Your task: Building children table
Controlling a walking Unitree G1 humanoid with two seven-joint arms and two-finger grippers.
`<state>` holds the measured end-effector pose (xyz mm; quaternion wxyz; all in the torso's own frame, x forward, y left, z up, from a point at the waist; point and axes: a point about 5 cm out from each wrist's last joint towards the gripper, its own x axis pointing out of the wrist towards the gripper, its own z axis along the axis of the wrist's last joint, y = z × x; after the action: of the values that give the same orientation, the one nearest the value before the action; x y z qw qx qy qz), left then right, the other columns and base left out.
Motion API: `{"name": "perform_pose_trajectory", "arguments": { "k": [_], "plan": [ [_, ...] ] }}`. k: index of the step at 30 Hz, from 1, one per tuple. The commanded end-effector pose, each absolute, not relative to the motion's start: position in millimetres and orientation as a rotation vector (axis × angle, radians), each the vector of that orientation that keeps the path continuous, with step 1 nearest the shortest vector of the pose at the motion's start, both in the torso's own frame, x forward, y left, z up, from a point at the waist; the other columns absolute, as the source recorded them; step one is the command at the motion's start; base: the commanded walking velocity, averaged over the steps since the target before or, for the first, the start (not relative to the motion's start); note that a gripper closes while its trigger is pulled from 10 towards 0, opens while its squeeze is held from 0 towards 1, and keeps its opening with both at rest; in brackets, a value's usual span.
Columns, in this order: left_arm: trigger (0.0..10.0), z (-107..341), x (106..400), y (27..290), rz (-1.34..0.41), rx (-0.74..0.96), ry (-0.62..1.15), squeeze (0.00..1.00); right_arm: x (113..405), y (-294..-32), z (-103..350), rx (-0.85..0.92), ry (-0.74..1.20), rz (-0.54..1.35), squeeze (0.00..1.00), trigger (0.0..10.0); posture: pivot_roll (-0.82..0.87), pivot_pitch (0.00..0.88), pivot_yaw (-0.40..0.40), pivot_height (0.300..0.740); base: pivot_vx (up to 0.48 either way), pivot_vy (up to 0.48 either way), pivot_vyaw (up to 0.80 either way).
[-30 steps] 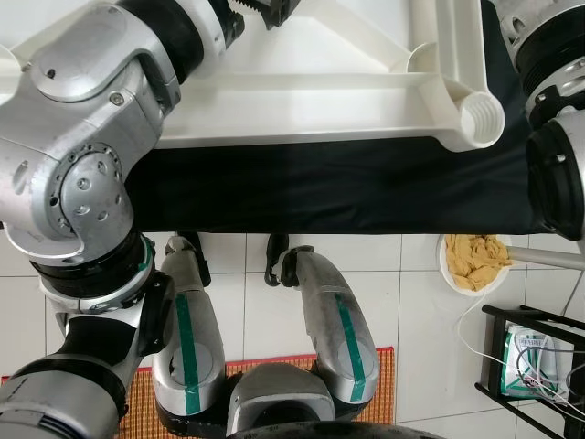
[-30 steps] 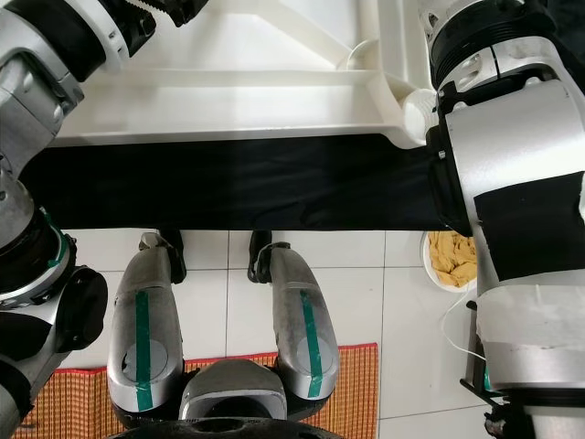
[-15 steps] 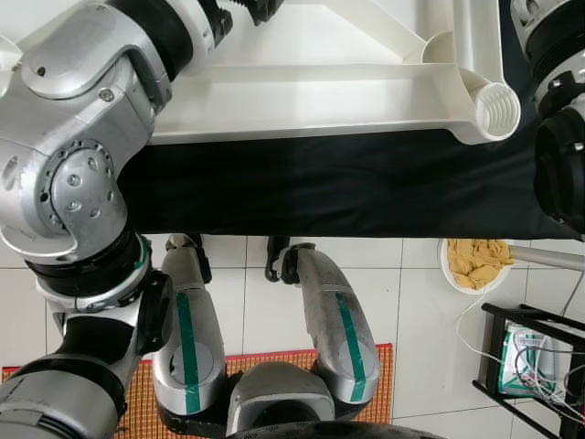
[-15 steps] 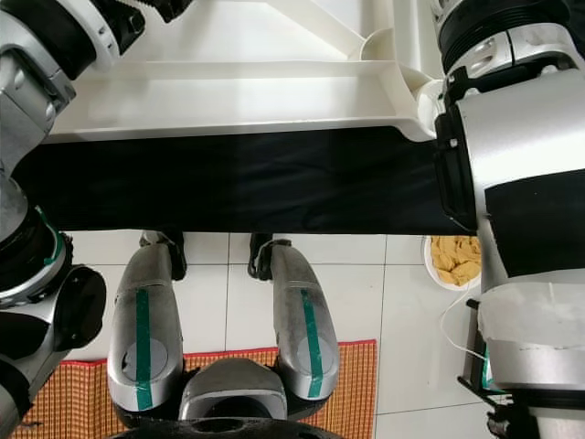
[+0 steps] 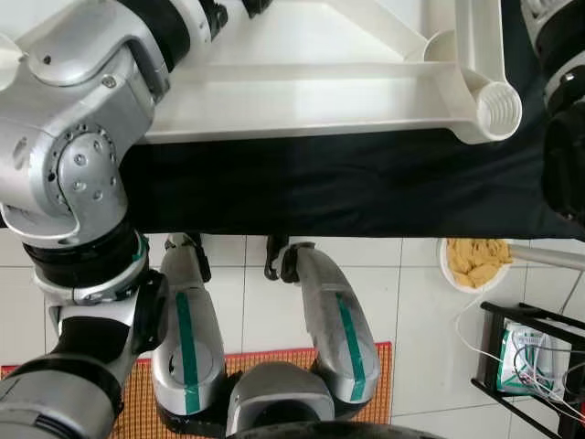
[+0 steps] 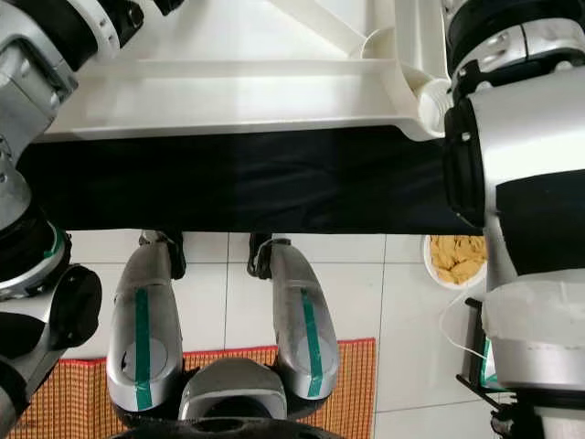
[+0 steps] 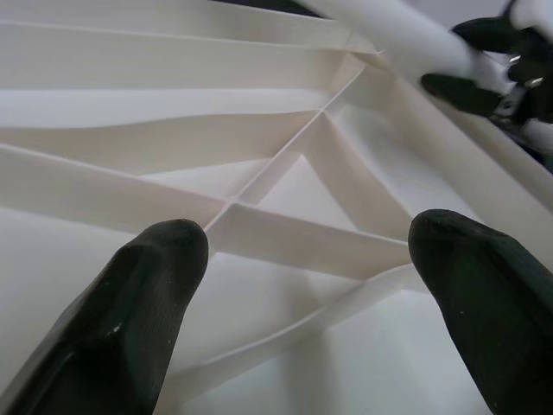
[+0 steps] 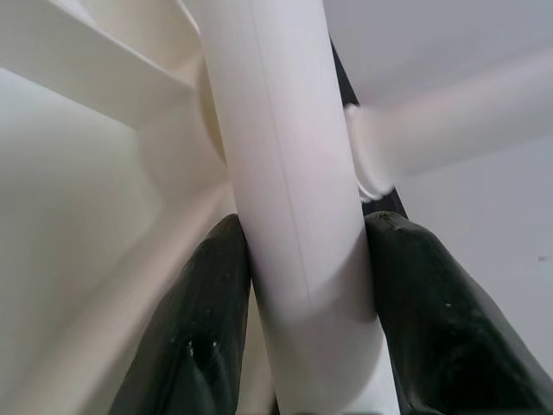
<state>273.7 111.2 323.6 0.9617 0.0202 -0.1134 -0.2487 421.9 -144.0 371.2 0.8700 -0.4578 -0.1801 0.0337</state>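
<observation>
The white plastic tabletop (image 5: 302,91) lies upside down on a black cloth, its threaded corner socket (image 5: 498,105) at the near right. My left arm reaches over it from the left. My left gripper (image 7: 311,251) hangs open just above the underside ribs (image 7: 302,233), holding nothing. My right gripper (image 8: 307,259) is shut on a white tubular table leg (image 8: 285,130), which stands against the tabletop's right side. In the left wrist view that leg (image 7: 389,35) and my right gripper's black fingers (image 7: 492,60) appear at the far corner. A second white tube (image 8: 467,121) crosses behind, blurred.
The black cloth (image 5: 320,187) covers the work table up to its near edge. On the tiled floor to the right are a white bowl of yellow pieces (image 5: 475,261) and a black rack with cables (image 5: 535,357). An orange mat (image 5: 137,402) lies under my legs.
The tabletop's near right corner has slid a little to the right and away. My left arm has moved slightly to the left and away. My right gripper stays on the leg.
</observation>
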Motion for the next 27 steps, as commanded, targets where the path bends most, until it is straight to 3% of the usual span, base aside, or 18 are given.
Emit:
{"name": "perform_pose_trajectory", "arguments": {
  "k": [1,5,15,22,27],
  "plan": [
    [10.0,320,270,104,-0.606,0.04,-0.231,0.0,421,-154,378,-0.939,-0.377,0.05,0.0,10.0,0.25,0.403,-0.214,0.74,0.0,0.0,0.0],
    [10.0,312,279,100,-0.658,-0.003,-0.217,0.0,413,-162,403,-0.843,-0.477,0.046,0.0,10.0,0.22,0.354,-0.195,0.74,0.0,0.0,0.0],
    [10.0,302,297,102,-0.626,-0.015,-0.161,0.0,407,-175,407,-0.621,-0.542,0.121,0.0,10.0,0.2,0.283,-0.165,0.74,0.0,0.0,0.0],
    [10.0,304,319,125,-0.482,-0.093,-0.198,0.0,407,-196,386,-0.389,-0.517,0.162,0.0,10.0,0.17,0.189,-0.131,0.74,0.0,0.0,0.0],
    [10.0,308,325,134,-0.433,-0.105,-0.22,0.0,407,-204,378,-0.339,-0.511,0.155,0.0,10.0,0.15,0.156,-0.117,0.74,0.0,0.0,0.0]
  ]
}}
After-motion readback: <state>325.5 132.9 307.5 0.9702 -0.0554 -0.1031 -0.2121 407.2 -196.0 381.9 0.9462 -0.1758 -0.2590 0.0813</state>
